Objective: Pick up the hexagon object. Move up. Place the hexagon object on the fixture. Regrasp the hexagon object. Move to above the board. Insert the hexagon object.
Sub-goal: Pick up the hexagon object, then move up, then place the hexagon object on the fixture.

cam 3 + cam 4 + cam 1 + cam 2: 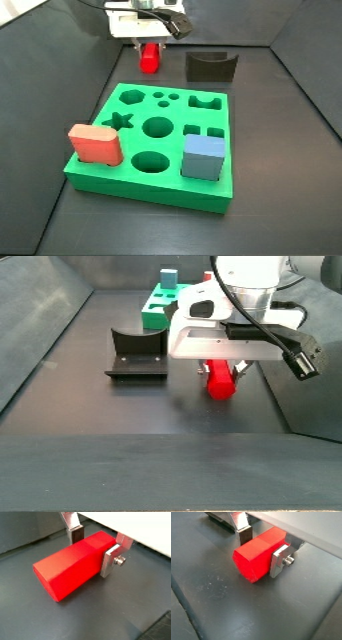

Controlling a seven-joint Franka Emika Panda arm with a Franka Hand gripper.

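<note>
The arm's two-finger gripper [95, 548] is clamped on the slim bright red plastic hexagonal peg [72, 569], its flat silver fingers [111, 561] pressed to opposite faces near the peg's middle (both wrist views show this); the peg is close above the dark floor [231, 607]. In a side view the gripper [150, 36] holds the peg [150, 57] beyond the far edge of the large bright green square board with shaped holes [160, 190], beside the small dark notched fixture [210, 66], apart from it; a salmon-pink rounded block [94, 143] and a blue cube [203, 157] sit in the board's near holes.
</note>
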